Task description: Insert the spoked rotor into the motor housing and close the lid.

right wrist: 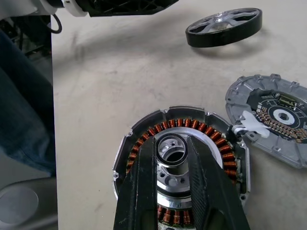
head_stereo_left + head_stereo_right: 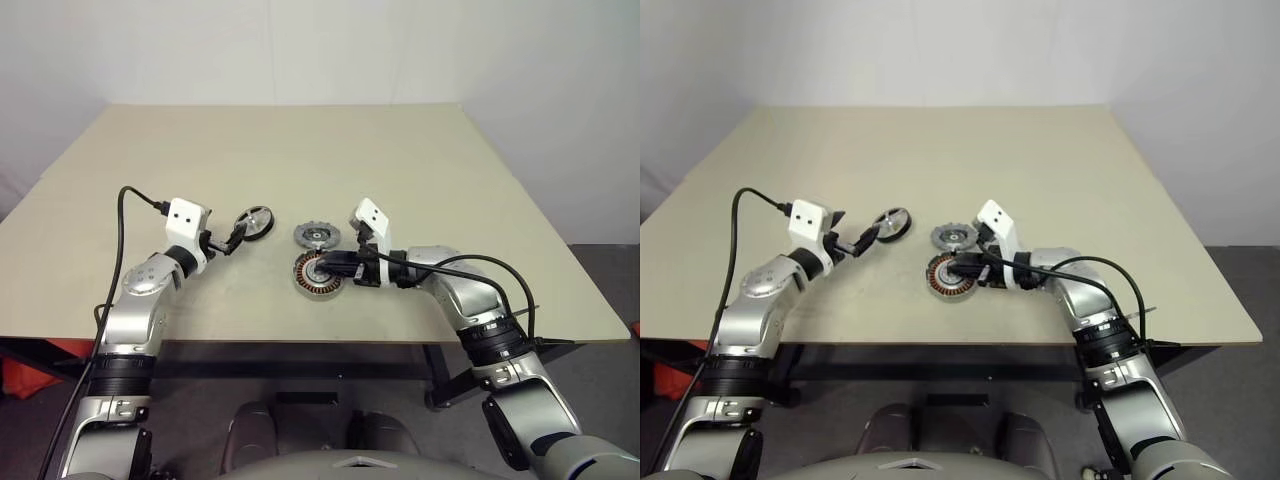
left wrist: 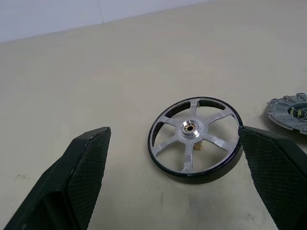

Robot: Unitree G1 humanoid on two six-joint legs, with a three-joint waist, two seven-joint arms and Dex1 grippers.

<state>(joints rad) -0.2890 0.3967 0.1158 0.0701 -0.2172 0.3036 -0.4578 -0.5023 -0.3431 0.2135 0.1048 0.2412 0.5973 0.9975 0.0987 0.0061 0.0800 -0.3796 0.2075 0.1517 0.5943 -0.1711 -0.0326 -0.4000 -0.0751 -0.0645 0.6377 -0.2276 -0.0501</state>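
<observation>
On a beige table (image 2: 300, 150), three round motor parts are laid out near the front edge, between the robot's two arms. At the centre, the motor housing (image 2: 318, 274) is seen lying flat, its ring of copper-brown windings and silver centre facing up. Just beside it, at about twelve o'clock, the lid (image 2: 318, 237) is set flat, a grey disc with a notched rim. The spoked rotor (image 2: 256, 222) is found at about ten o'clock from the housing, a little apart from the lid, resting slightly tilted on the tabletop.

The left gripper (image 2: 234, 236) is held level, just at the rotor's rim at about seven o'clock from it. Its two black fingers (image 3: 86, 167) are spread wide, with the rotor lying free between and just beyond them; nothing is grasped.

The right gripper (image 1: 171, 158) is reached in from three o'clock, over the housing. Its fingers are drawn close together and are seen pinched on either side of the silver hub at the housing's centre, so the housing is gripped there.
</observation>
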